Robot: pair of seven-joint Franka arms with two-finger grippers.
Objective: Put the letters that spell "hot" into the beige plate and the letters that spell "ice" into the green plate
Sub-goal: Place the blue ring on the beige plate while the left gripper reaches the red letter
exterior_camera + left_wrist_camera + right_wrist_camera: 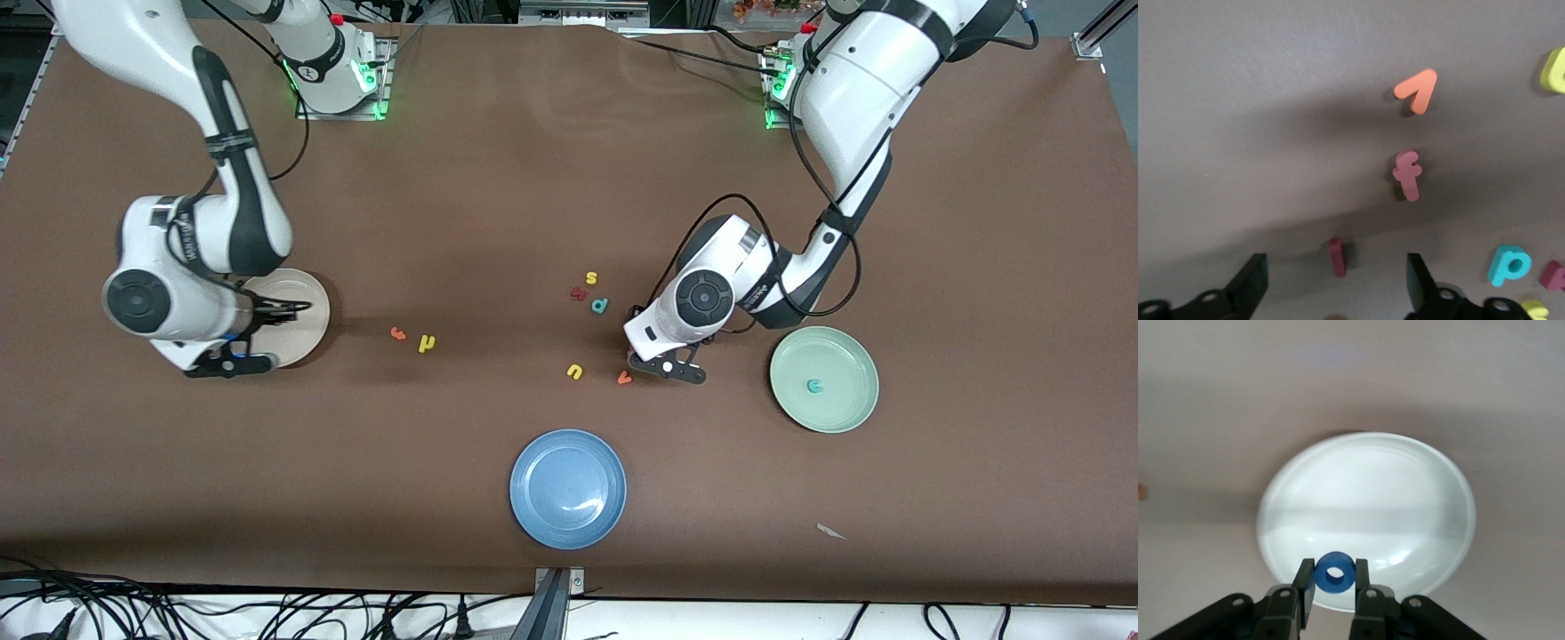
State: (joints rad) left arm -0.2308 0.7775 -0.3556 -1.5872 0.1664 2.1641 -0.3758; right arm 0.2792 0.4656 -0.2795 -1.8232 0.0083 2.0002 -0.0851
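Observation:
My right gripper (1334,581) is shut on the blue ring-shaped o (1334,573), well above the beige plate (1365,493), which holds nothing. In the front view this gripper (229,356) hangs over the plate (307,311). My left gripper (1335,287) is open, low over the table, with the dark red i (1337,257) lying between its fingertips, untouched. In the front view that gripper (662,364) hides the i. The teal c (813,385) lies in the green plate (845,409). The orange t (398,333) and yellow h (428,343) lie on the table.
Beside the i lie a reddish f (1407,173), an orange v (624,378), a yellow u (574,371), a teal p (600,306), a yellow s (591,278) and a dark red letter (578,293). A blue plate (567,487) stands nearest the front camera.

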